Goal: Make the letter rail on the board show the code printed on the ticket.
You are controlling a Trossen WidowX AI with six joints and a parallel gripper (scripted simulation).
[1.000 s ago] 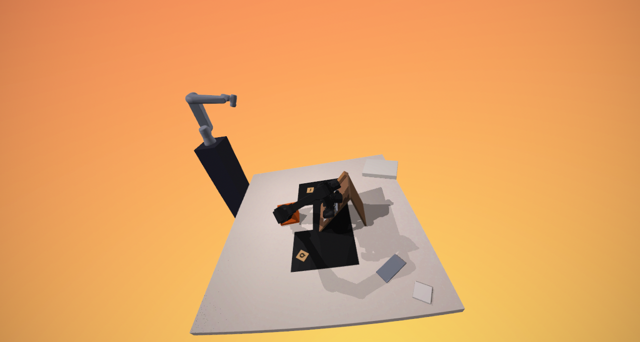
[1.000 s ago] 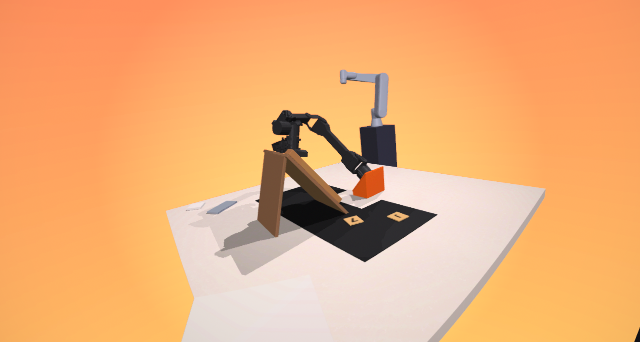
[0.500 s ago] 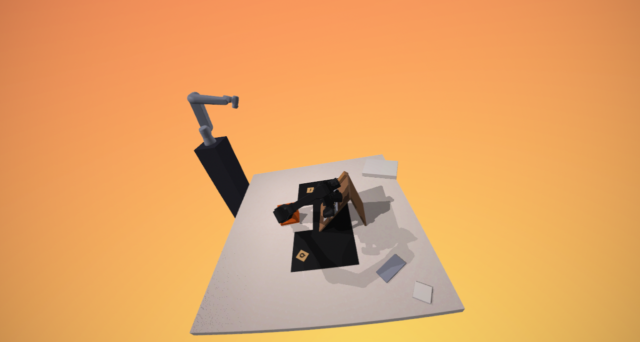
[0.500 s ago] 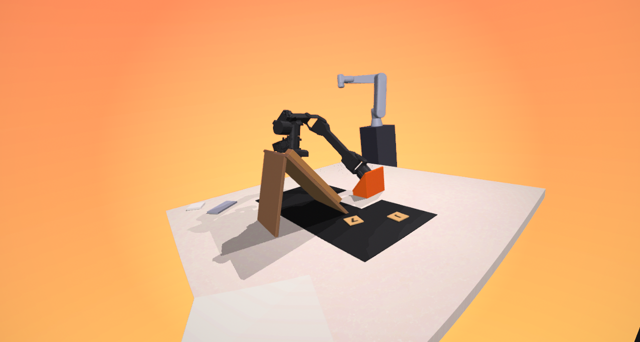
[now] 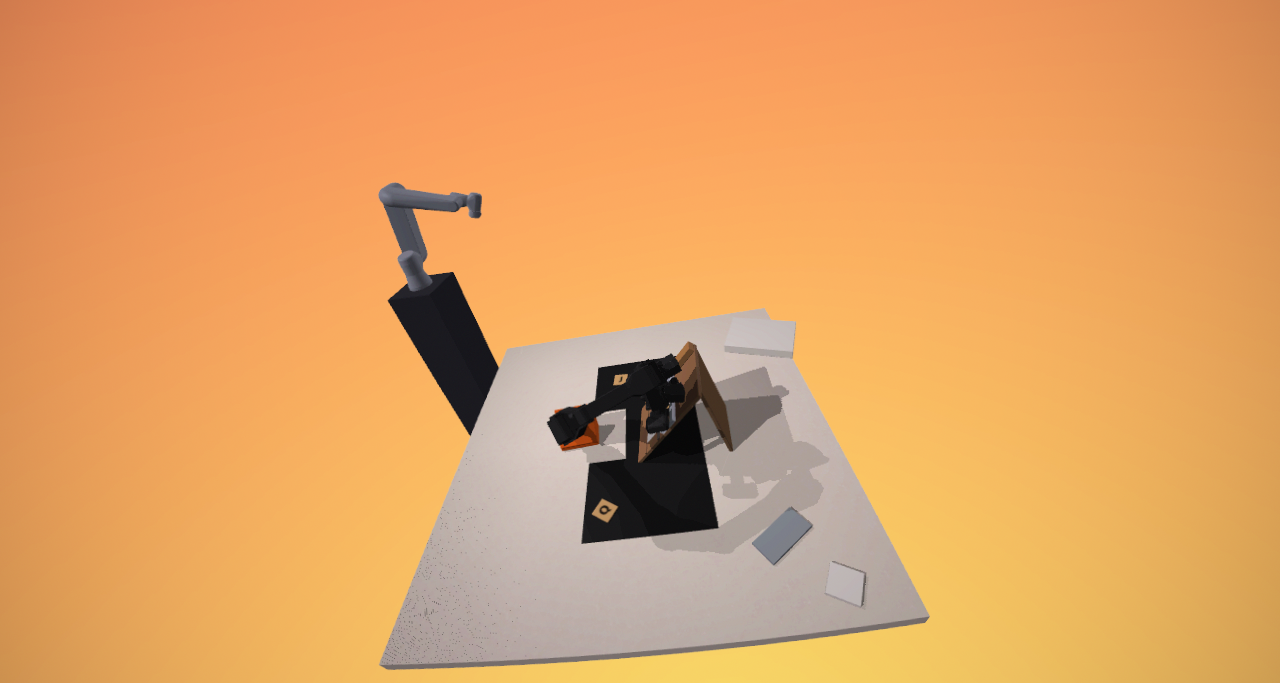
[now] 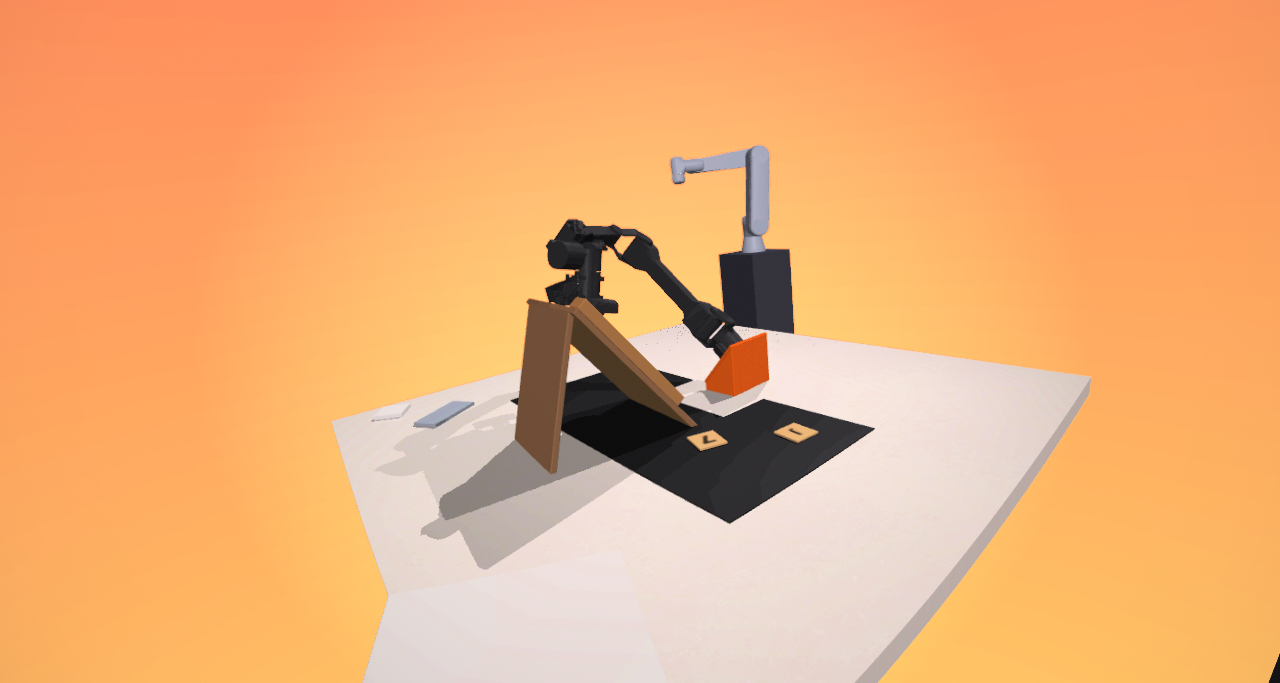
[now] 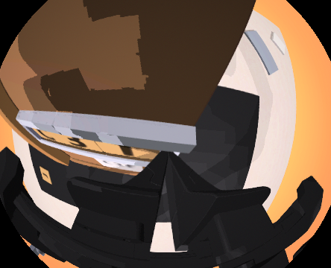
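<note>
The board (image 5: pixel 714 400) (image 6: pixel 541 383) (image 7: pixel 165 67) leans as a brown A-frame. Its grey letter rail (image 7: pixel 106 124) holds tiles reading C (image 7: pixel 42 135), 3 (image 7: pixel 76 141) and T (image 7: pixel 127 150), seen at a steep angle and partly behind the rail's lip. The white ticket (image 7: pixel 115 163) below is too foreshortened to read. My gripper (image 7: pixel 165 155) (image 5: pixel 657 421) is shut and empty, its tips at the rail's right end beside the T tile; whether they touch it is unclear. Loose tiles lie on the mat: a Q tile (image 5: pixel 605 510), one with a short hooked mark (image 5: pixel 620 379) (image 6: pixel 795 432) (image 7: pixel 45 175), and an angled-letter one (image 6: pixel 707 440).
The black mat (image 5: pixel 662 500) (image 6: pixel 733 486) (image 7: pixel 234 115) lies under the board. An orange wedge (image 5: pixel 587 435) (image 6: pixel 750 365) is beside the arm. A blue-grey slab (image 5: pixel 782 536) (image 6: pixel 443 413) (image 7: pixel 262 52), a small white slab (image 5: pixel 844 583) and a white block (image 5: pixel 759 337) lie farther out. A grey arm (image 5: pixel 429 200) (image 6: pixel 757 191) stands beyond the counter.
</note>
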